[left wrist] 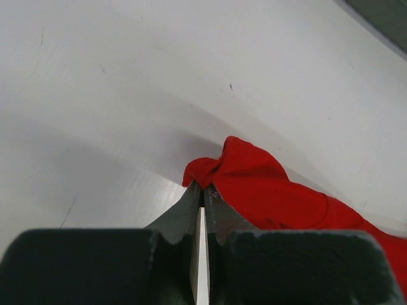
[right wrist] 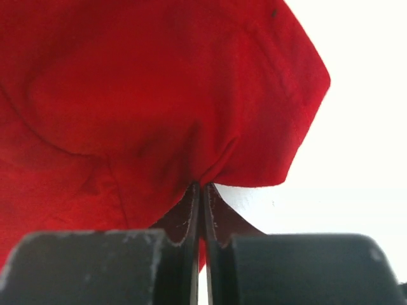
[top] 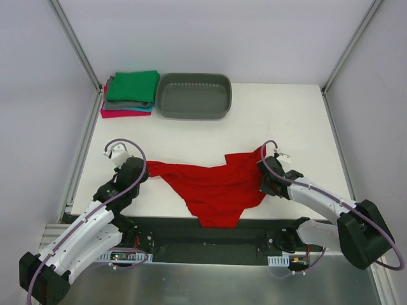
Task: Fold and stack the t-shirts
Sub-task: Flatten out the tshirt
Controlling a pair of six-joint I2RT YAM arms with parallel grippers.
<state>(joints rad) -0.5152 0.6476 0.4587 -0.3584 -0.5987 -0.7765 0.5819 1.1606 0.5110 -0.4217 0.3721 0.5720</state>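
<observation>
From above, the red shirt lies spread between both arms at the near edge of the table. The folded shirts sit stacked at the far left, just beside a grey tub.

Left wrist: the left gripper is pinched together on a corner of the red cloth.

Right wrist: the right gripper is clamped on a bunched fold of it.

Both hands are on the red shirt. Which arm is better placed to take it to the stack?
Left, probably. The left hand pinches the red t-shirt on the side where the folded stack sits, far left; the right hand would have to cross over.
</observation>
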